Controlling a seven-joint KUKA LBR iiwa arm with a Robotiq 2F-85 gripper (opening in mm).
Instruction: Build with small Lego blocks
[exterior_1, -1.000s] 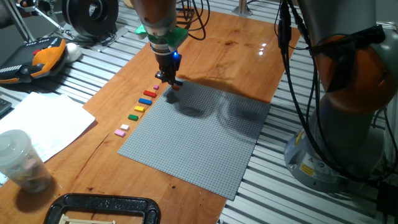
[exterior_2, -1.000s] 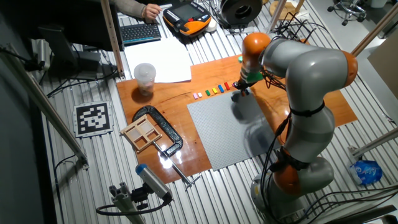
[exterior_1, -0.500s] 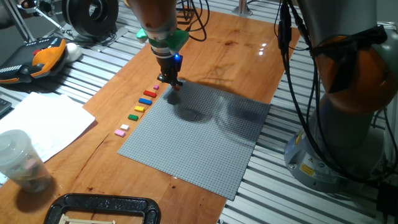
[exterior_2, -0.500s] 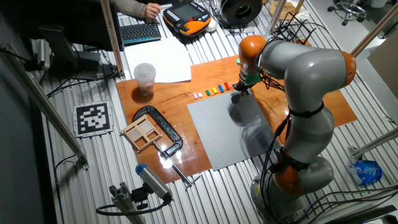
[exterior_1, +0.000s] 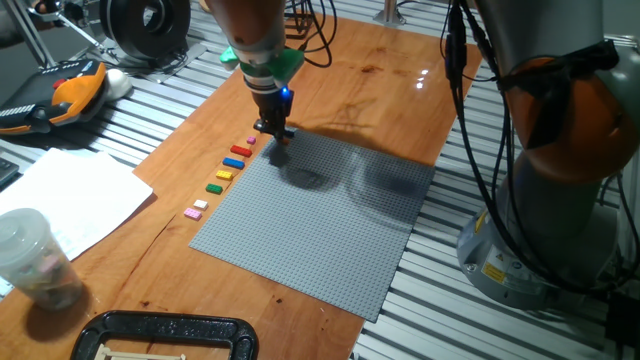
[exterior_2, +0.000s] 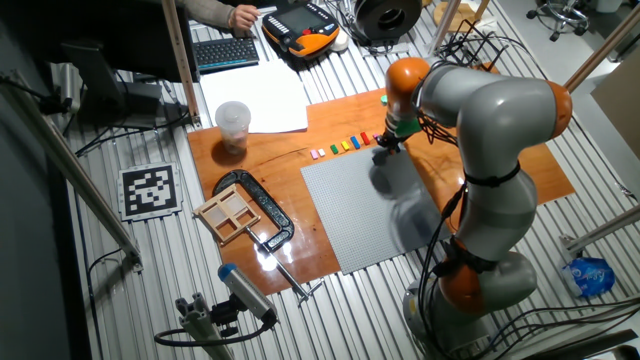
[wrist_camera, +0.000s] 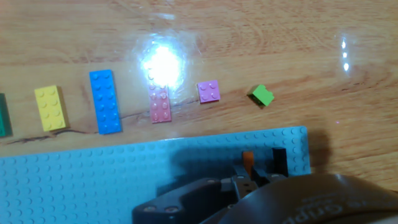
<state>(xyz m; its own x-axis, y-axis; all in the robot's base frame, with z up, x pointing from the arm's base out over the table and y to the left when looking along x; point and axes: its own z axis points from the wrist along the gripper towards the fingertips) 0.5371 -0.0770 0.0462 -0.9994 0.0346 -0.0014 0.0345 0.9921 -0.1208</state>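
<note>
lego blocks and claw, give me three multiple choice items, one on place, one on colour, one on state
1. Where does the row of loose Lego blocks lie?
A. on the bare wood beside the baseplate's edge
B. stacked in the middle of the baseplate
C. inside the plastic cup

2. In the hand view, what colour is the longest loose block?
A. white
B. blue
C. black

3. Where is the claw?
A. raised high above the white paper
B. low over a corner of the grey baseplate
C. parked off the table

Answers:
1 A, the blocks sit in a line on the wood, just off the plate.
2 B, the long brick beside the yellow one is blue.
3 B, both fixed views show its tip down at the plate's corner near the row.
</note>
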